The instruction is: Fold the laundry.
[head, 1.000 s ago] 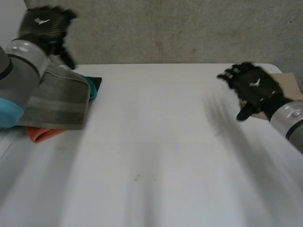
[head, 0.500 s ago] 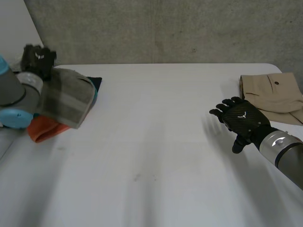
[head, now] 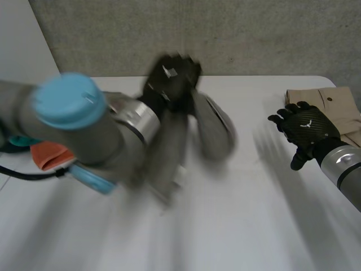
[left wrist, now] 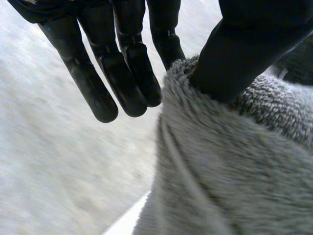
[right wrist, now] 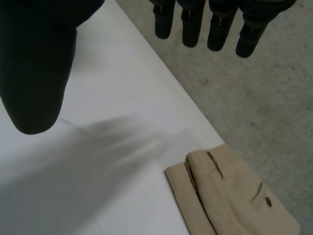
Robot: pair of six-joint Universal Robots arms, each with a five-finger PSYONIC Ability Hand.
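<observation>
Whereas parked half a second ago at the pile on the table's left edge, now swung right across to above the middle of the white table (head: 242,226), with the left arm (head: 73,124) stretched low across the near side. Carries the grey cloth (head: 211,132) along in the left hand (head: 172,79), lifted off the pile and hanging below the palm, clear of the tabletop. Leaves an orange cloth (head: 48,155) back at the left edge. Seen from the left wrist: pins the grey cloth (left wrist: 234,171) at its edge under the thumb, close against the nearest finger, with the remaining fingers (left wrist: 132,73) straight and free of it. Has also drawn the right hand (head: 304,127) back toward the folded beige trousers (head: 333,104) at the table's right edge, nearer to them than before. Holds that hand palm down above the table, fingers spread and loosely extended, thumb well apart, nothing in it. From the right wrist: hangs near the beige trousers (right wrist: 230,196) without touching them.
</observation>
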